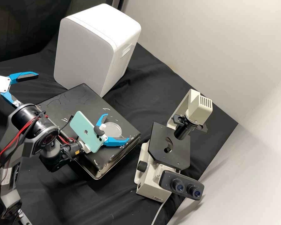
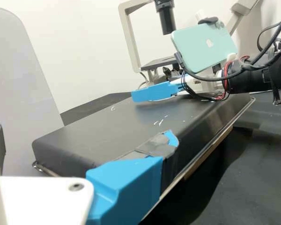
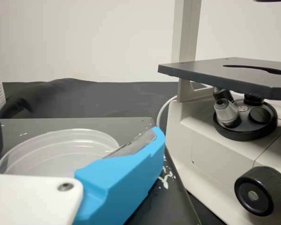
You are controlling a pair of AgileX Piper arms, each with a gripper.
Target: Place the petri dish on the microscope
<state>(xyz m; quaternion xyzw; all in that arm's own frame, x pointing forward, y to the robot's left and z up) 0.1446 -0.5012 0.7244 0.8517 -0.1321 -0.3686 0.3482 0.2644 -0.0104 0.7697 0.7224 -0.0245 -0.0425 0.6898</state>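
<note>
On my high view the right gripper [image 1: 116, 127] sat low over the black platform [image 1: 71, 103] with its blue fingers spread wide, one on each side of the petri dish [image 1: 112, 129]. From my feeds I could not tell whether either finger actually touched the rim. The dish lay flat on the platform near the corner closest to the microscope [image 1: 168, 162]. In the right wrist view its clear wall showed between the two fingers. The microscope stood just beside the platform on the black bench cloth [image 1: 146, 87], and its dark stage [image 1: 175, 150] was above the level of the dish. The left gripper [image 1: 27, 90] hung well apart at the platform's far side, its fingers parted and holding nothing. A white box [image 1: 96, 43] stood behind the platform.
</note>
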